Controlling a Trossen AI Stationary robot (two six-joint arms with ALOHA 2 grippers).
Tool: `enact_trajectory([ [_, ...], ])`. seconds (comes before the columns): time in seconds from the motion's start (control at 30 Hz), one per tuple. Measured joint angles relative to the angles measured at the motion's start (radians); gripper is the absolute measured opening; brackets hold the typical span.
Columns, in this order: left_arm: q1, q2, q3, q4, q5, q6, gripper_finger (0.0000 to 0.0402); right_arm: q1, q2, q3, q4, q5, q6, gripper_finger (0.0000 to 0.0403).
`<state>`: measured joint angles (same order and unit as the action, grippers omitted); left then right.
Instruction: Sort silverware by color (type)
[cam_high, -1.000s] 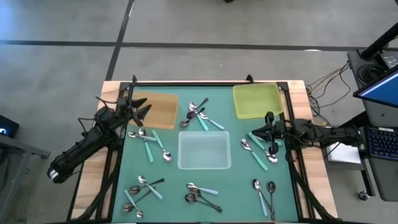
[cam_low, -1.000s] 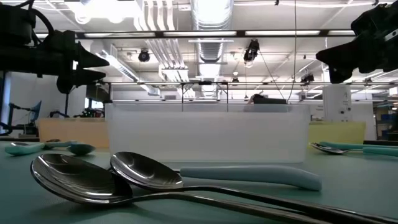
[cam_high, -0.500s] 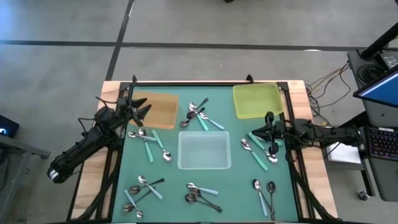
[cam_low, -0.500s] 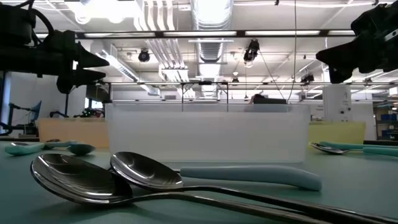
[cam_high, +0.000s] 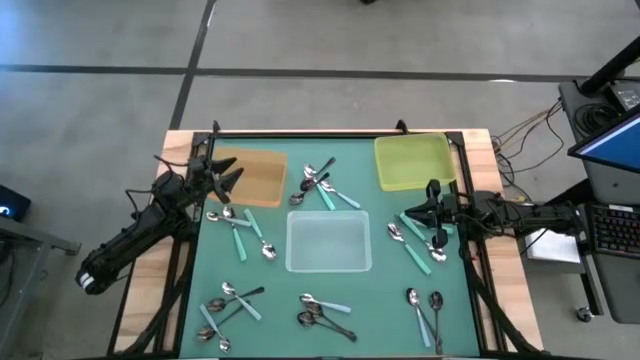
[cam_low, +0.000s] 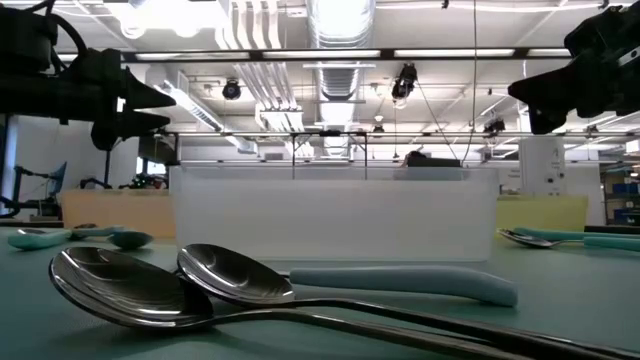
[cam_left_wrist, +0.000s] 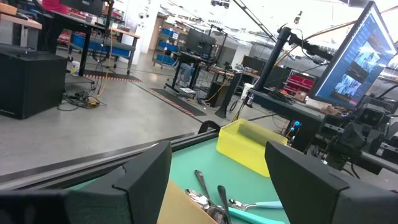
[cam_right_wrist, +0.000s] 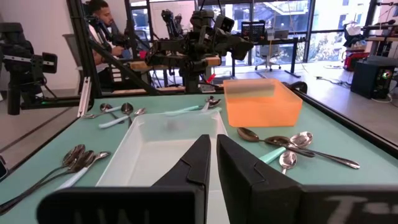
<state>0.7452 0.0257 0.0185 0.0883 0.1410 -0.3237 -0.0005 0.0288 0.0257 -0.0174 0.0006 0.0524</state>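
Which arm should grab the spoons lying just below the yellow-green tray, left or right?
Right, probably. The right gripper hovers directly beside that spoon cluster, under the yellow-green tray. The left gripper sits across the table by the brown tray.

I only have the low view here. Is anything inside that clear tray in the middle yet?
Observer: No. From above, the clear tray holds no spoons.
Operator: Where is the left gripper?
Observer: The left gripper hangs at the brown tray's left edge, fingers open.
Operator: And the right one?
Observer: The right gripper is by the spoon cluster right of the clear tray, fingers shut and pointing toward that tray.
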Motion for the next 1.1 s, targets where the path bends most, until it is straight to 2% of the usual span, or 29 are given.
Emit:
enact_trajectory([
  [0.9,0.0,0.0,0.0,0.0,0.0,0.0,0.0247,0.0,0.0,0.0,0.0,0.001,0.0,0.0022],
  [1.1,0.0,0.0,0.0,0.0,0.0,0.0,0.0247,0.0,0.0,0.0,0.0,0.0,0.075,0.0022],
])
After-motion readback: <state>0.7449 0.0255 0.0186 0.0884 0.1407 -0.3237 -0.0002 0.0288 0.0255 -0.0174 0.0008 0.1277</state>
